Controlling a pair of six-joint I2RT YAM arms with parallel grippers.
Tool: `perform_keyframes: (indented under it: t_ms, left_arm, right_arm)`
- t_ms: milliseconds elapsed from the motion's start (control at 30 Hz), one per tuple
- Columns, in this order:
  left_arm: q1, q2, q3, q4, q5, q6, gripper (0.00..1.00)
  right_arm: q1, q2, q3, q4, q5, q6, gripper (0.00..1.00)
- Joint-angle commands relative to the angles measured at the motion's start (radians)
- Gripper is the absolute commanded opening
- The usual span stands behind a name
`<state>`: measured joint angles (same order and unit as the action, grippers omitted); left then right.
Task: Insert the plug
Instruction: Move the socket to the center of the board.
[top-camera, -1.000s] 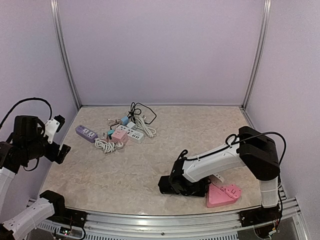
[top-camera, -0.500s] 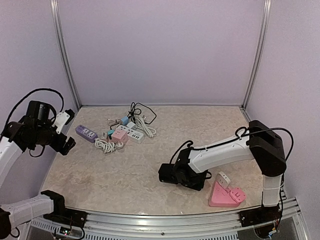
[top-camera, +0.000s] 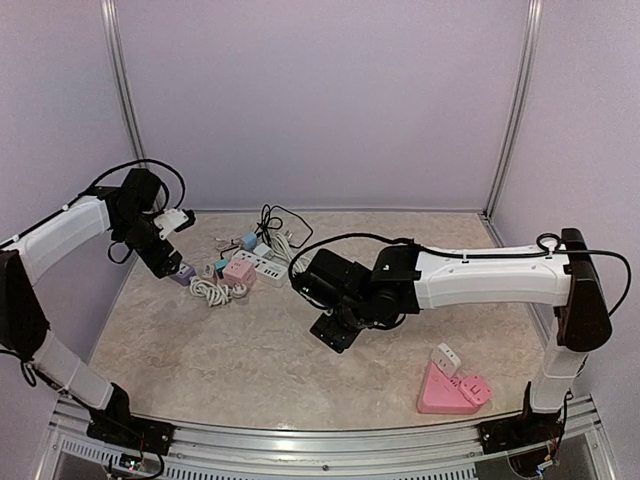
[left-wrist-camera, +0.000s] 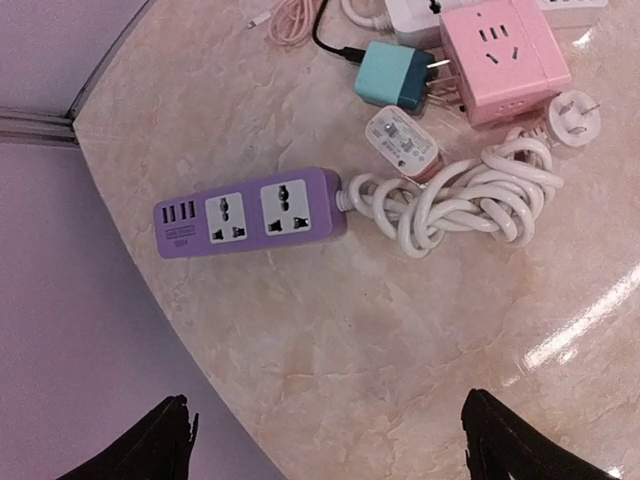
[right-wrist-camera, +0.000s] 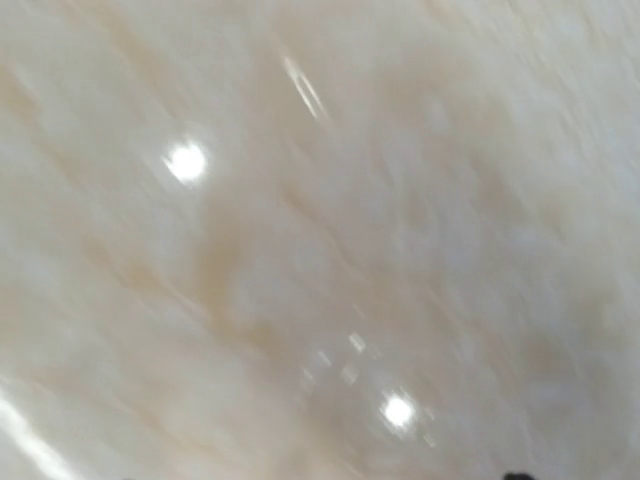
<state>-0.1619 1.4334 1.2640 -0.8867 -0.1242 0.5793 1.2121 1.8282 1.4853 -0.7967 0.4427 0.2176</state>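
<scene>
Right, the teal plug (left-wrist-camera: 392, 78) lies at 11 o'clock on the surface (top-camera: 250, 350), near the purple strip (left-wrist-camera: 250, 212), prongs toward the pink cube (left-wrist-camera: 503, 55). Looks light, hard-shelled (black cord at its back), so I'd pinch its flat sides, never the prongs. Left jaws hang released over the strip, empty; right jaws, open and empty too. A second ago the left arm (top-camera: 70, 225) sat at 9 o'clock; the right arm (top-camera: 480, 275) has quit the pink wedge (top-camera: 450, 388) at 5 o'clock for centre.

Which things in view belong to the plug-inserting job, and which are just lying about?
Likely job: purple power strip, teal plug, white charger, all near the open left tool.
Lying about: pink cube socket, white strip, pink wedge socket with white adapter.
</scene>
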Motion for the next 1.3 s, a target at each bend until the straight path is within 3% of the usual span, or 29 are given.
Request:
perform_keyframes:
  t_ms: [0,167,667,800,933,1000,1267]
  left_arm:
    - [0.007,0.109,-0.013,0.002,0.102,0.295,0.89]
    - [0.008,0.198,-0.05,0.111,0.108,0.504,0.83]
    - [-0.034,0.419,-0.039,0.264,0.097,0.455,0.68]
    - [-0.052,0.438,-0.047,0.275,0.086,0.447,0.53]
    - [-0.054,0.44,-0.045,0.234,0.086,0.439,0.16]
    - [-0.056,0.428,-0.057,0.211,0.081,0.43,0.03]
    - [-0.1,0.254,-0.216,0.025,0.153,0.335,0.0]
  right_arm:
    - [-0.003,-0.032,-0.032,0.141,-0.091,-0.021,0.76]
    - [-0.003,-0.01,-0.036,0.132,-0.107,-0.005,0.76]
    - [-0.003,-0.008,-0.078,0.173,-0.121,0.02,0.77]
    - [-0.004,-0.003,-0.087,0.181,-0.127,0.028,0.77]
    - [-0.003,-0.008,-0.096,0.183,-0.13,0.037,0.76]
    - [-0.002,-0.014,-0.1,0.184,-0.133,0.041,0.76]
    - [-0.001,-0.06,-0.128,0.231,-0.175,0.095,0.76]
